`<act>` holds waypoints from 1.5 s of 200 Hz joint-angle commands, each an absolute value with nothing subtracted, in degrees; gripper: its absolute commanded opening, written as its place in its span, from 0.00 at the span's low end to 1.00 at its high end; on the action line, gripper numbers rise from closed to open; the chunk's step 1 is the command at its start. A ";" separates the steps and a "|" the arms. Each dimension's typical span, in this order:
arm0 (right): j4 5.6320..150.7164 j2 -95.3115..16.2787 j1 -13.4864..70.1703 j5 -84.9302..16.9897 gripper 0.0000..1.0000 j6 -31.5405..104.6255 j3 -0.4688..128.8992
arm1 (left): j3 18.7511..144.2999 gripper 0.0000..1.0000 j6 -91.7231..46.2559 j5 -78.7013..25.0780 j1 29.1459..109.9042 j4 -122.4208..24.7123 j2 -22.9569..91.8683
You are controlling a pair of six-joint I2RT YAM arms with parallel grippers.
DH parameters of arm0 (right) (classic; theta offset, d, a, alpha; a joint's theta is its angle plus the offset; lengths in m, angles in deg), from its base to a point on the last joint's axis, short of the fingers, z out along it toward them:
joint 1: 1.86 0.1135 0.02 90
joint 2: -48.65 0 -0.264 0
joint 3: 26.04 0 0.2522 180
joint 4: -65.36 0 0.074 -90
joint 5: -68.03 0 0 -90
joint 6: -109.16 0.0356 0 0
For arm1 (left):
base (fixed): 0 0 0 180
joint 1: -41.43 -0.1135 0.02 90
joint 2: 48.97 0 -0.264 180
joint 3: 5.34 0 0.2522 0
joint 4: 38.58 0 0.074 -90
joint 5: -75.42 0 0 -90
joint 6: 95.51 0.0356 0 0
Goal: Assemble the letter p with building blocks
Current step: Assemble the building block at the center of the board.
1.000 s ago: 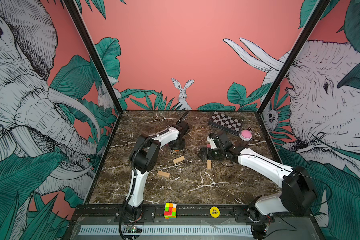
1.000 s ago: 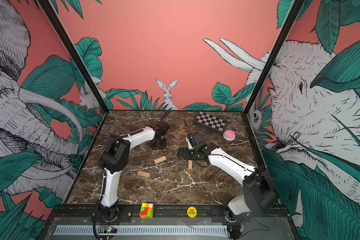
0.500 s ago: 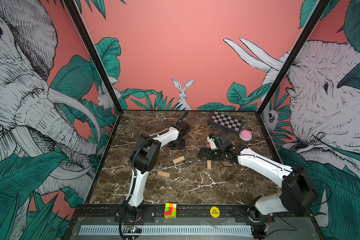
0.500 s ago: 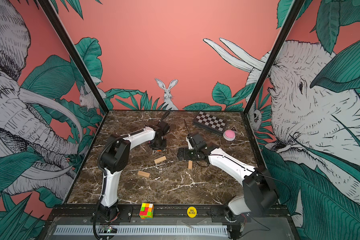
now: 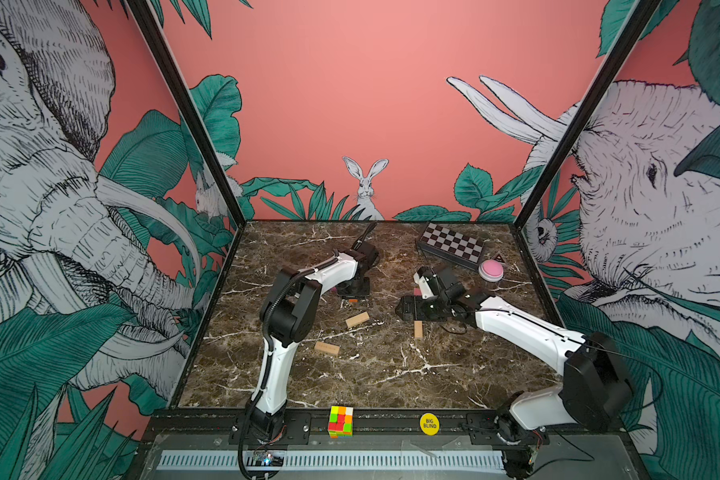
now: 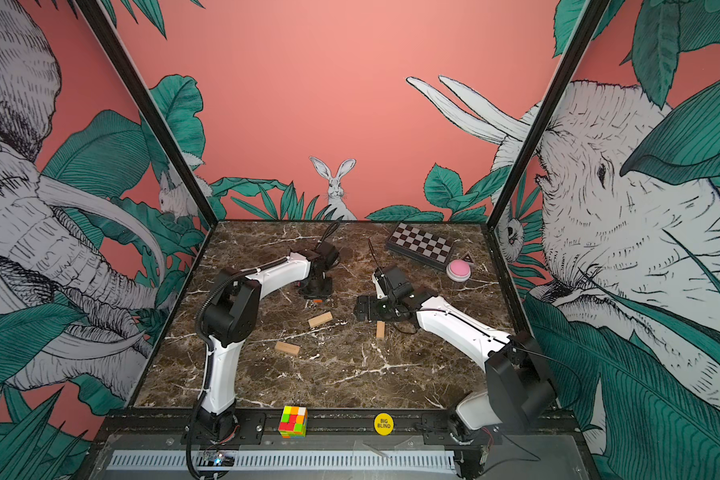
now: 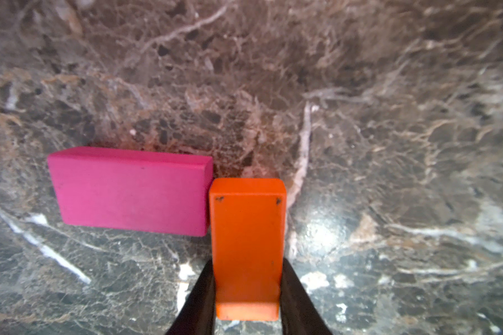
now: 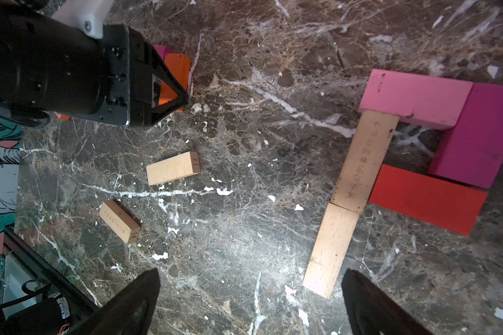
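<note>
Left fingers (image 7: 201,295) still around orange block (image 7: 246,246)

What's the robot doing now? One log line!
left gripper: shut on orange block | right gripper: open, empty | orange block: beside magenta block

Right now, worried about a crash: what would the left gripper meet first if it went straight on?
Probably the marble tabletop: the left gripper, shut on the orange block, points down at it, so the block's end would touch first, beside the magenta block. The remaining gap is unclear.
</note>
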State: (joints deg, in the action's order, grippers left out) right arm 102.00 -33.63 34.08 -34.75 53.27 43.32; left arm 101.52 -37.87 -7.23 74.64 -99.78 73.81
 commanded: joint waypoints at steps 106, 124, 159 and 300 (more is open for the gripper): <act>100.22 -34.04 33.81 -35.33 0.98 53.66 42.30 | 103.07 0.33 -37.91 -6.32 74.00 -102.26 75.04; 99.89 -34.24 33.81 -35.51 0.98 53.71 42.22 | 103.32 0.34 -37.69 -6.27 73.98 -102.30 75.30; 99.88 -34.32 33.82 -35.50 0.98 53.70 42.33 | 103.45 0.34 -37.33 -6.15 73.93 -102.61 75.22; 99.62 -34.57 33.83 -35.68 0.98 53.87 42.04 | 102.64 0.34 -37.15 -6.00 73.77 -102.77 75.04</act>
